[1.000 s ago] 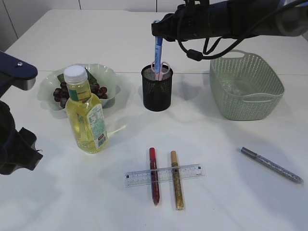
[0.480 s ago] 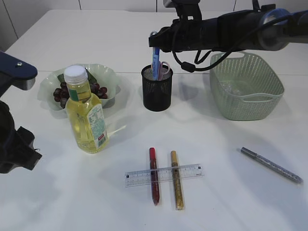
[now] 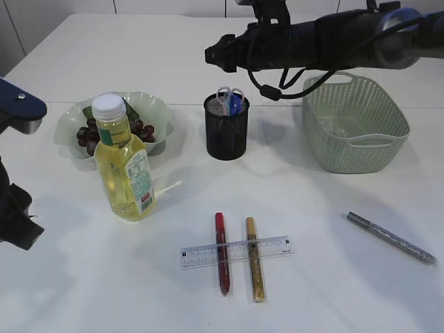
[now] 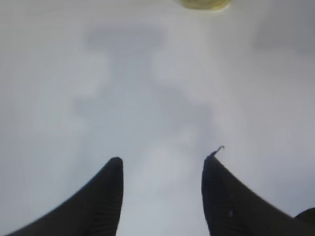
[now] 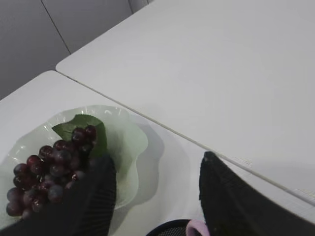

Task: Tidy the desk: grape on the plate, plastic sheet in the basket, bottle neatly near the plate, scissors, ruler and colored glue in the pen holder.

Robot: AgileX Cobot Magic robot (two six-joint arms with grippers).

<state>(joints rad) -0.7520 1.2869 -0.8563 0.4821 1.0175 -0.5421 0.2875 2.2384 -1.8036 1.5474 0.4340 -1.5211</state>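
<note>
My right gripper [image 3: 211,54] hangs open above the black mesh pen holder [image 3: 226,132], holding nothing. Pink-handled scissors [image 3: 223,96] and a blue glue stick [image 3: 236,104] stand inside the holder. In the right wrist view the open right gripper [image 5: 157,162] has the holder's rim [image 5: 172,229] below it and the grapes [image 5: 49,167] on the green plate [image 5: 129,137] beyond. The yellow bottle [image 3: 126,166] stands upright in front of the plate [image 3: 158,111]. A clear ruler [image 3: 236,252] lies across the red glue [image 3: 221,255] and gold glue [image 3: 255,260]. My left gripper [image 4: 165,160] is open over bare table.
The green basket [image 3: 355,135] sits at the right with a clear plastic sheet [image 3: 338,128] inside. A silver pen [image 3: 392,238] lies at the front right. The bottle's base [image 4: 202,4] shows at the top of the left wrist view. The left arm [image 3: 14,208] is at the left edge.
My right gripper sank a little, then opened and let the blue glue drop into the pen holder. The left arm drew back toward the left edge.
</note>
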